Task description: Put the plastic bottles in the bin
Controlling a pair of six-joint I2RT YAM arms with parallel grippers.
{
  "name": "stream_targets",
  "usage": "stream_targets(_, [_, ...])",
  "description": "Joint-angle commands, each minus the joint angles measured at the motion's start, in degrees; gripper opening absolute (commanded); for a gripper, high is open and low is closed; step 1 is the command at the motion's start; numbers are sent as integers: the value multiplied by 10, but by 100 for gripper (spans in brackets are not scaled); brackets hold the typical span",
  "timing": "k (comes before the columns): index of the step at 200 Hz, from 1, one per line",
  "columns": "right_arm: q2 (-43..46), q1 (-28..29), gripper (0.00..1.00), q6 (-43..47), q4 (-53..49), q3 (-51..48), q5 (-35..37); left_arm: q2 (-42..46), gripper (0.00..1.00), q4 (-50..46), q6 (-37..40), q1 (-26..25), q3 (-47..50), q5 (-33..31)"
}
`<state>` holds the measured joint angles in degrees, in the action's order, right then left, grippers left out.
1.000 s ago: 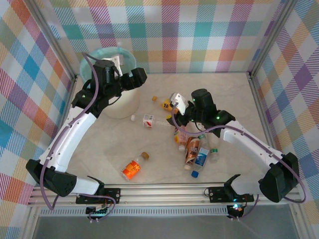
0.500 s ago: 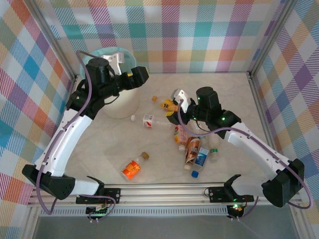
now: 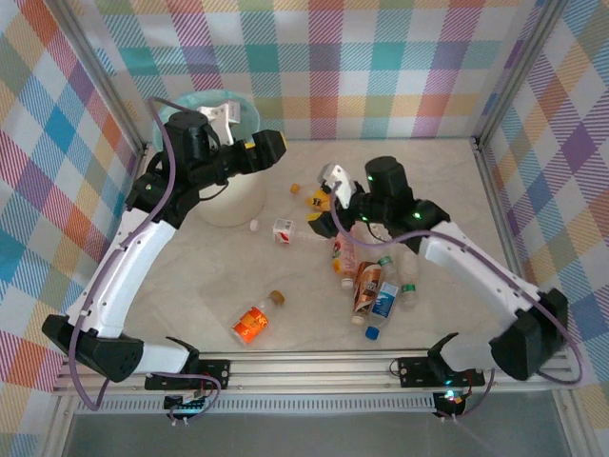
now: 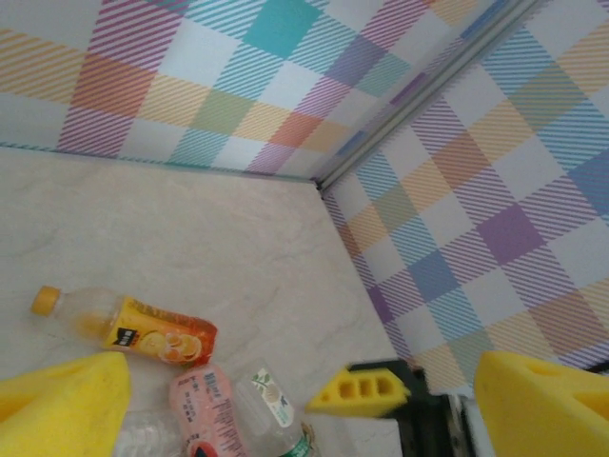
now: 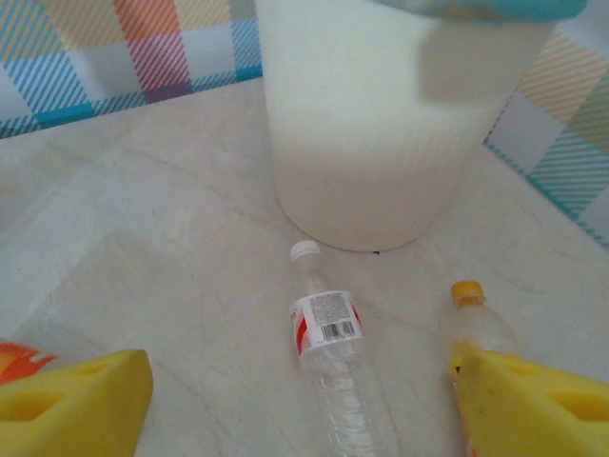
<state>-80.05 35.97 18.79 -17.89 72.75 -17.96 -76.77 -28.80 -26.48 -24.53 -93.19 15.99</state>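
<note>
The clear bottle with the red-and-white label [image 5: 325, 328] lay flat on the tabletop [image 5: 143, 238], white cap pointing at the bin [image 5: 371, 143] and just short of its wall. My right gripper [image 5: 304, 400] had it lined up, fingers wide apart and clamped on nothing, with the bottle's base end reaching in between them. My take: push in a bit further and close on the labelled middle, not the squashy clear end. Also mind the orange-capped juice bottle [image 5: 473, 328] sitting right by one finger. The left gripper [image 4: 300, 409] hung up by the bin, fingers spread and empty too.

A cluster of bottles [image 3: 369, 284] sat nearer the front, plus an orange bottle [image 3: 251, 326] alone by the front edge. The bin had its teal bag [image 5: 476, 8] folded over the rim. From above, the left arm [image 3: 143, 248] hid the inside, so I couldn't tell what was in it.
</note>
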Motion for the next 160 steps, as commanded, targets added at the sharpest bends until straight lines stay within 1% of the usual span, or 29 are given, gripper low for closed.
stream_targets(1, [-89,-4,92,28,-80,55,12,23,93,-24,11,-1,10,-51])
stream_targets(21, [-169,-4,100,57,-122,100,46,32,93,-41,21,1,10,-76])
stream_targets(50, [-270,-5,100,86,-171,163,79,52,93,-61,36,2,17,-105])
stream_targets(91, [-388,-5,100,104,-249,262,87,72,93,-70,42,6,30,-118])
stream_targets(107, [-421,-5,100,109,-275,289,91,74,93,-74,43,6,33,-120])
stream_targets(145, [-451,-5,100,120,-295,300,69,79,93,-74,45,7,44,-123])
stream_targets(160, [-461,-5,95,122,-297,300,66,78,93,-69,42,7,50,-124])
